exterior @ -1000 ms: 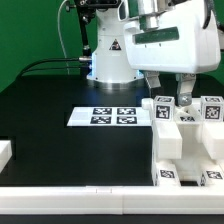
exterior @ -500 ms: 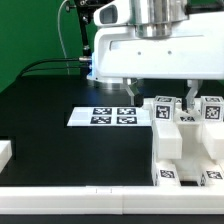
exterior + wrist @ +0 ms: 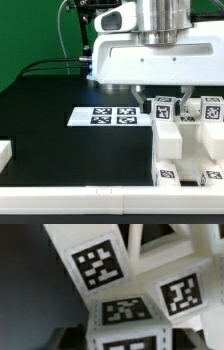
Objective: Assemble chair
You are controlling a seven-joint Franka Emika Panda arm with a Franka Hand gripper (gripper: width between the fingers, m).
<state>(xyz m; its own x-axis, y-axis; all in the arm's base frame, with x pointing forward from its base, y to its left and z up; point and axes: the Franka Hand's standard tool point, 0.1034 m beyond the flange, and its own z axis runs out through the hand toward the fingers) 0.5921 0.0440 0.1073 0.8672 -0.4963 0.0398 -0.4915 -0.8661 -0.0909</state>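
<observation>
The chair parts [image 3: 185, 145] are white plastic blocks carrying black-and-white square tags. They stand in a cluster on the black table [image 3: 60, 135], immediately toward the exterior view's right of the marker board [image 3: 110, 116]. The marker board lies flat on the table and carries 4 tags. In the wrist view, several tagged chair blocks fill most of the frame, with at least 4 tags visible on their faces.

The gripper [image 3: 172, 98] hangs directly above the chair parts, at the edge of the cluster nearest the marker board. 1 dark finger [image 3: 187, 98] reaches down between the upper tagged blocks. The fingers are apart, straddling a tagged block. A white rail [image 3: 60, 196] borders the near edge of the table.
</observation>
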